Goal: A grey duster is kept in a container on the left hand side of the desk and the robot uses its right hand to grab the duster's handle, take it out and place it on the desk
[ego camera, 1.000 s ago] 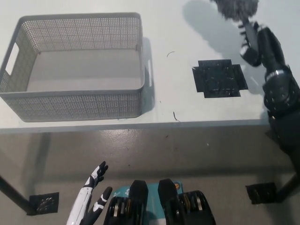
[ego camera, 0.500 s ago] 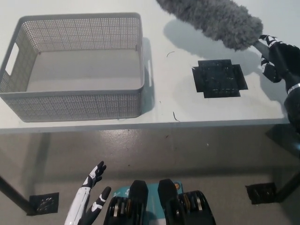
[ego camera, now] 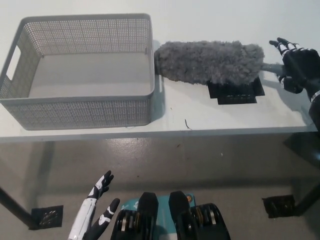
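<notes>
The black right hand [ego camera: 296, 64] is at the desk's right edge, fingers spread and loosening around the thin grey handle [ego camera: 272, 66]. From there the fluffy grey duster [ego camera: 210, 61] lies flat on the white desk [ego camera: 225, 112], across a black square patch [ego camera: 235, 90], its tip just beside the empty grey perforated plastic container [ego camera: 80, 70]. Best to let go cleanly and lift straight away, no dragging. The white left hand [ego camera: 95, 215] hangs low, fingers apart.

White desk [ego camera: 225, 115] bearing grey basket [ego camera: 80, 107], grey duster [ego camera: 210, 61], black patch [ego camera: 235, 92].
</notes>
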You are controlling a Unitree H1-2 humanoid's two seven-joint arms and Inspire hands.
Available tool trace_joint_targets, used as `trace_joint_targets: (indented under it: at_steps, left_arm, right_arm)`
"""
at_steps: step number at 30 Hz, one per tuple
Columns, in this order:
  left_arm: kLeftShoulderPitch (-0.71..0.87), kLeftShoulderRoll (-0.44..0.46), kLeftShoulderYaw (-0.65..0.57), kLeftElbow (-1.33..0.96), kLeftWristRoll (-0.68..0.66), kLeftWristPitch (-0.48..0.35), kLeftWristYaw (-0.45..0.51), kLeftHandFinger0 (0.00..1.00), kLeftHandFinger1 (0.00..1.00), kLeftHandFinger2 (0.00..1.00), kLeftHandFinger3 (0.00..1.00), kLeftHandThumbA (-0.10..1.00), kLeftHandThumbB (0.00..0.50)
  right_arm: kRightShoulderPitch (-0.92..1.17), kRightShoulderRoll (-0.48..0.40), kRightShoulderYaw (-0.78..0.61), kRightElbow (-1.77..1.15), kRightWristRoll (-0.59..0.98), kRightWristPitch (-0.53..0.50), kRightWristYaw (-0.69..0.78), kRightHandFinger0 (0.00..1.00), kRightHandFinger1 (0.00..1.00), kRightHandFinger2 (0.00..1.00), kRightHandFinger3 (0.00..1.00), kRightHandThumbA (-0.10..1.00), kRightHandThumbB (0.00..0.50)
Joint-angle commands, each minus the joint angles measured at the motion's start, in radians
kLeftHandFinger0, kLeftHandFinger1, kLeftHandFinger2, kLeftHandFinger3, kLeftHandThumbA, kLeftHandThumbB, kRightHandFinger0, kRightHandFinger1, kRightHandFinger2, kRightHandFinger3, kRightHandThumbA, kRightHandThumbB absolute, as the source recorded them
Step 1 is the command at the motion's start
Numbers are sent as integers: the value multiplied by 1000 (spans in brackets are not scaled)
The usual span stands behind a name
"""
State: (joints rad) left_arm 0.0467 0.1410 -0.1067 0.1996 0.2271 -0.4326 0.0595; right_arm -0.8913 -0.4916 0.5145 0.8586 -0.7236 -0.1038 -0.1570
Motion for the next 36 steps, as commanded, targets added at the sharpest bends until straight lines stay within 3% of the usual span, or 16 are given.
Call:
trace_joint_targets:
  at_steps: [1,6,9,10,13,16,17,18,19,20,22,27,28,36]
  left_arm:
    - [-11,13,12,-35,-7,-10,-10,1000,1000,1000,1000,865,103]
    - [-8,13,11,-42,-10,-1,-15,1000,1000,1000,1000,851,108]
    - [-11,13,13,-33,-13,-13,-13,1000,1000,1000,1000,846,108]
    - [-9,16,17,-35,-13,-16,-11,1000,1000,1000,1000,841,102]
    - [-6,16,21,-43,-18,-1,-13,1000,1000,1000,1000,837,110]
    - [-12,15,24,-39,-18,-1,-9,1000,1000,1000,1000,836,114]
    - [-14,15,24,-35,-17,-5,-8,1000,1000,1000,1000,837,113]
    - [-15,16,23,-32,-17,-6,-8,1000,1000,1000,1000,836,112]
    - [-15,16,23,-32,-15,-5,-9,1000,1000,1000,1000,836,110]
    - [-16,15,21,-31,-14,-4,-9,1000,1000,1000,1000,835,111]
    - [-16,11,19,-29,-12,-4,-8,1000,1000,1000,1000,833,113]
    - [-3,10,16,-31,-7,-4,-7,1000,1000,1000,1000,840,117]
    - [-2,12,15,-32,-10,-3,-10,1000,1000,1000,1000,843,111]
    - [3,13,10,-30,-15,-6,-17,1000,1000,1000,1000,826,105]
  right_arm:
    - [-121,-80,-38,-179,85,220,456,1000,1000,1000,1000,629,500]
    - [-145,-117,-55,-252,130,277,617,1000,1000,1000,1000,586,500]
    - [-170,-146,-90,-295,224,331,753,1000,1000,1000,1000,633,500]
    - [-187,-152,-117,-306,297,345,812,1000,1000,1000,1000,656,500]
    - [-207,-215,-341,-463,787,550,1044,1000,1000,1000,1000,592,500]
    - [-243,-235,-463,-465,1053,574,1112,1000,1000,1000,1000,608,500]
    - [-266,-244,-549,-516,1228,574,1095,1000,1000,1000,1000,799,500]
    - [-281,-244,-603,-553,1333,574,1079,1000,1000,1000,1000,841,500]
    - [-288,-245,-621,-568,1424,574,1052,1000,1000,1000,1000,973,500]
    - [-302,-256,-661,-636,1665,574,924,1000,1000,1000,1000,1000,500]
    - [-335,-234,-769,-794,1824,574,720,1000,1000,1000,1000,1000,500]
    - [-428,-185,-923,-1001,1827,553,535,1000,1000,1000,1000,1000,500]
    - [-413,-188,-921,-1083,1832,498,436,1000,1000,1000,1000,1000,500]
    - [-236,-228,-877,-1440,1713,307,134,1000,1000,1000,1000,1000,500]
